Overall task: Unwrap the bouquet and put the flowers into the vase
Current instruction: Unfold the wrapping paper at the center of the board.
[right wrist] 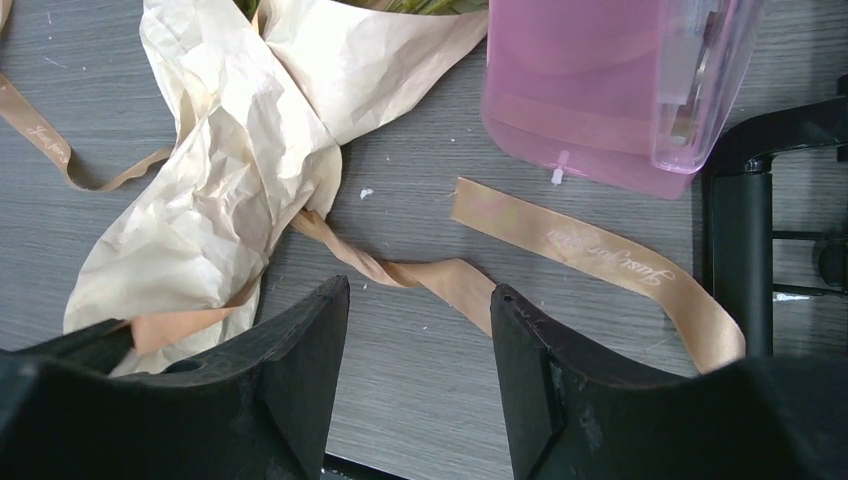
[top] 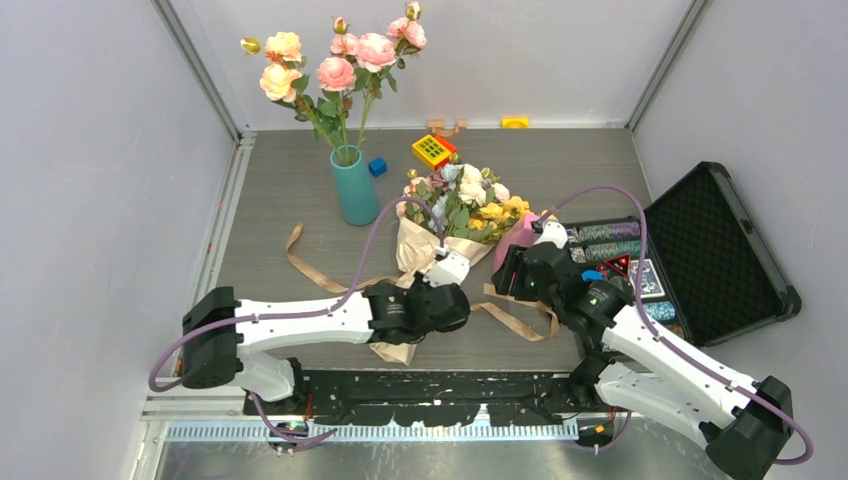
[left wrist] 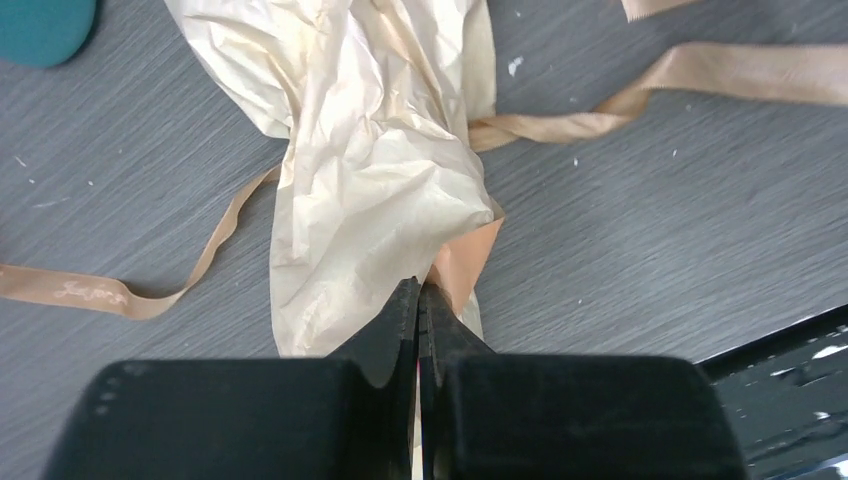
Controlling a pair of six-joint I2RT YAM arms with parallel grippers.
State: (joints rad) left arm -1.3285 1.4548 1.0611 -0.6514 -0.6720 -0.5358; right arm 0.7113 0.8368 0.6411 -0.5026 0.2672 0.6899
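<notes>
Left hand: fingers pressed flat together, tips touching the narrow foot of the paper wrap (whether a fold was caught between them could not be told).
Right hand: fingers well apart, nothing between them, hanging over a twisted length of ribbon that lay on the desk.
Bouquet: lying on the desk between the two hands, foot towards the arm bases, heads pointing away.
Paper wrap: crinkled, pale tan, spread wide at the top and gathered in at the foot, with an orange-tan inner face showing beside the left fingers.
Flowers: yellow, white, pale-blue and mauve heads crowding out of the wrap's open end, inside the paper.
Ribbon: loose on the desk, one length curling out to the left of the wrap, another running right, past the right hand.
Vase: teal, upright, left of the bouquet and apart from it, holding tall pink and peach roses.
Pink box: on the desk just beyond the right hand, beside the wrap's upper edge.
Black case: open, at the desk's right side.
</notes>
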